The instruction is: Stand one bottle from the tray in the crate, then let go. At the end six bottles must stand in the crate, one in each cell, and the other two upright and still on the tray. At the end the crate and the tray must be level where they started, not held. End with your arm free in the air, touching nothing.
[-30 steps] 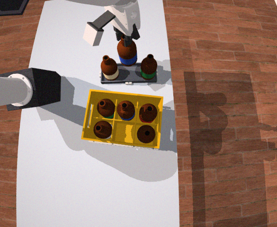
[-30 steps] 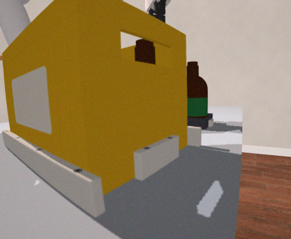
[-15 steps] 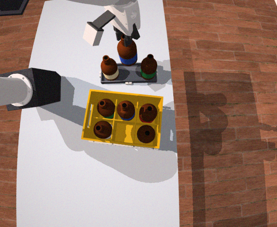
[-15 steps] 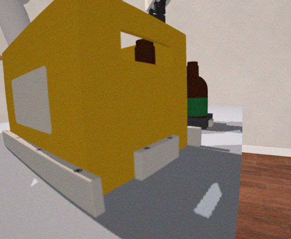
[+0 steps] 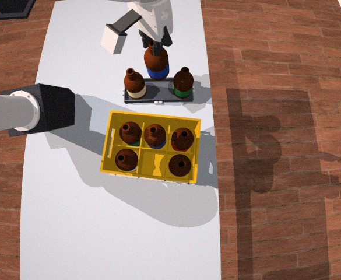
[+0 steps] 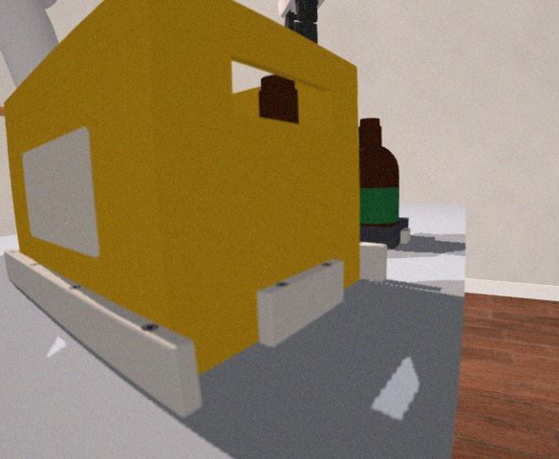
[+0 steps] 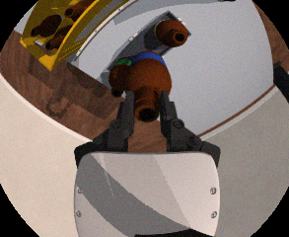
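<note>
My gripper is shut on the neck of a brown bottle with a blue label and holds it lifted above the dark tray. In the wrist view the fingers clamp the bottle's neck. Two bottles stand upright on the tray: a cream-labelled one at the left and a green-labelled one at the right. The yellow crate holds several upright bottles. Its front middle cell is empty. In the exterior view the crate fills the view and the green-labelled bottle stands behind it.
The arm's grey link and black joint reach over the table at the left of the crate. Pale blocks sit against the crate's base. The table's right edge runs close to the crate and tray, with wood-plank floor beyond.
</note>
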